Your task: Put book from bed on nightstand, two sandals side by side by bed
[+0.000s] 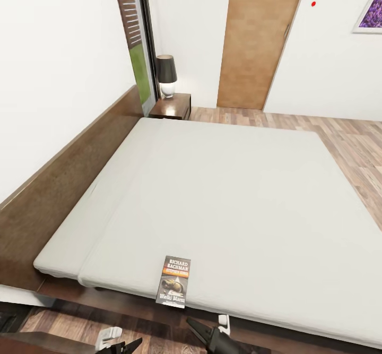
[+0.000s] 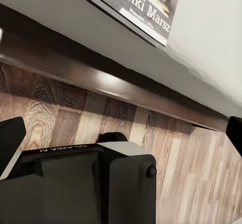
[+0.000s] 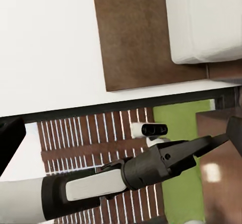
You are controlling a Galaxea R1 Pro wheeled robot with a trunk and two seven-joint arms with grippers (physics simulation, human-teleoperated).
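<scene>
One book [image 1: 174,282] lies ahead of the left pincer [image 2: 121,133] — fingers apart, nothing held; pickup comes next — reach forward, close on its overhanging edge.

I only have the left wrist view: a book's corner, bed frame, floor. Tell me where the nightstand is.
Observer: The nightstand stands at the far end of the bed, beside the headboard.
Operator: Report what's on it.
Observer: A lamp with a dark shade stands on top.
Operator: Give me the book's spot on the bed.
Observer: The book lies flat, cover up, at the mattress edge nearest the robot.
</scene>
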